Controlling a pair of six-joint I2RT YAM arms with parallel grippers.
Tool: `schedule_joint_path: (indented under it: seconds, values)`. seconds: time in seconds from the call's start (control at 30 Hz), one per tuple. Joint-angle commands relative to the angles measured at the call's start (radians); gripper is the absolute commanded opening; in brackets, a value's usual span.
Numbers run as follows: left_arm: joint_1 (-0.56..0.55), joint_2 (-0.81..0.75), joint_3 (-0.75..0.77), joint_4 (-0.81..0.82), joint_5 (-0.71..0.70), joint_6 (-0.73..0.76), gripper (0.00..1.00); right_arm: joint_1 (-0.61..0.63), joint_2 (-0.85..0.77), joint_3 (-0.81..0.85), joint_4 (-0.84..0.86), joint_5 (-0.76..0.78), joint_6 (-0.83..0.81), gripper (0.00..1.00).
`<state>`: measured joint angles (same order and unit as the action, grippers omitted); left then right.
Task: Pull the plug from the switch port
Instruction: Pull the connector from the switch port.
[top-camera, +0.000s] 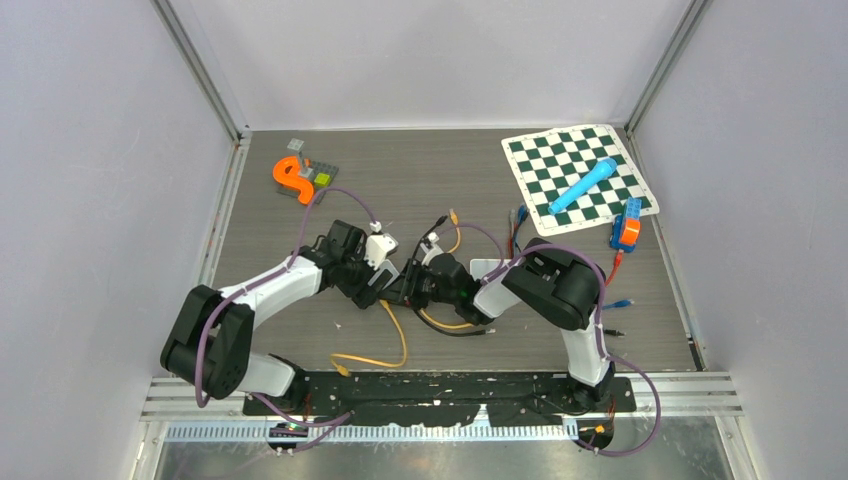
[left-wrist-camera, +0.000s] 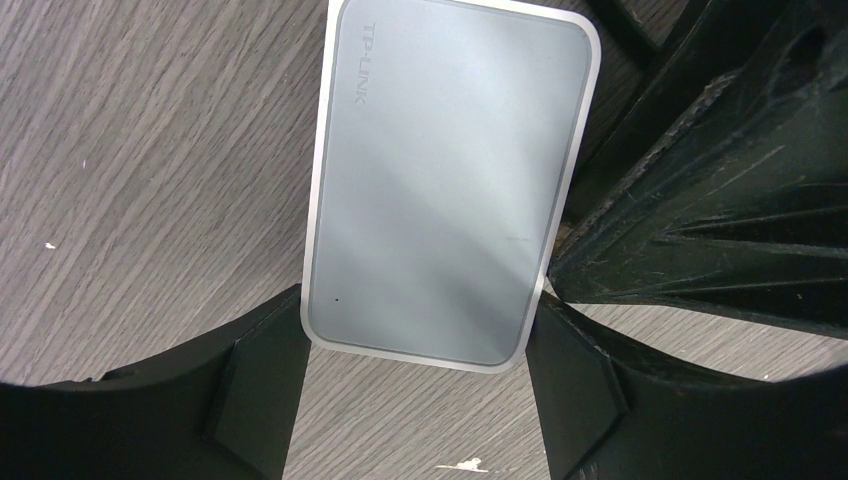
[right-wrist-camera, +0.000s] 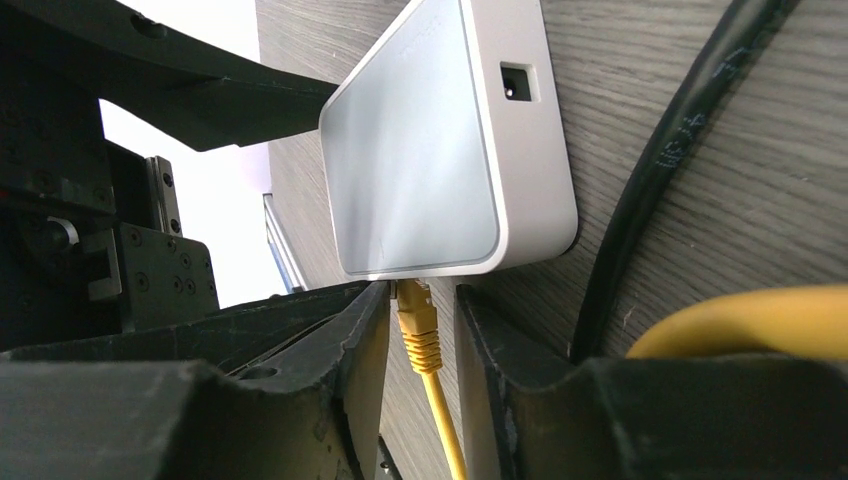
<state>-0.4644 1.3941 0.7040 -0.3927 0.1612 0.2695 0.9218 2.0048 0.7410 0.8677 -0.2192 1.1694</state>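
My left claw (left-wrist-camera: 415, 322) is there to hold the switch (left-wrist-camera: 445, 180) still. It grips the grey box flat on the table (left-wrist-camera: 130, 150), one finger against each long side near the end closest to my wrist. From the left wrist view both pads look pressed onto the casing, so I judge that claw closed on the box. The box needs pinning because otherwise a tug on the cord would only drag it across the wood.

My right claw (right-wrist-camera: 422, 297) has the pulling job. The plug (right-wrist-camera: 416, 322) is yellow and sits in a port on the end of the box facing my right wrist, with its yellow cord (right-wrist-camera: 447, 430) running back between my fingers (right-wrist-camera: 350, 350). That claw is only slightly open, its two fingers straddling the plug with the tips almost at the face of the box. The left one lies very close to the plug, perhaps brushing it, and a thin sliver of table shows on the other side, so I judge it not yet clamped and holding nothing.

A black cable (right-wrist-camera: 660, 170) lies on the table just beside my right finger, clear of the gap. I can't see the plug's latch tab from here
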Motion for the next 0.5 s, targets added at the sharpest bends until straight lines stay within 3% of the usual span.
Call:
schedule_joint_path:
  seconds: [0.0, 0.1, 0.23, 0.37, 0.47]
  values:
    - [-0.003, -0.004, 0.018, 0.018, 0.072, 0.002, 0.74, -0.006, 0.019, 0.012, 0.058, 0.0, 0.017, 0.35]
    - [-0.003, -0.004, 0.017, 0.019, 0.069, 0.001, 0.74, -0.003, 0.007, 0.011, 0.065, -0.005, 0.004, 0.31]
    - [-0.003, 0.0, 0.017, 0.023, 0.067, -0.002, 0.74, 0.012, -0.048, 0.028, -0.046, 0.012, -0.075, 0.33]
    - [-0.003, 0.003, 0.018, 0.022, 0.069, -0.003, 0.74, 0.012, -0.026, 0.032, 0.003, -0.009, -0.034, 0.35]
    - [-0.003, -0.002, 0.017, 0.02, 0.071, -0.003, 0.74, 0.012, 0.013, 0.045, 0.035, -0.024, -0.01, 0.29]
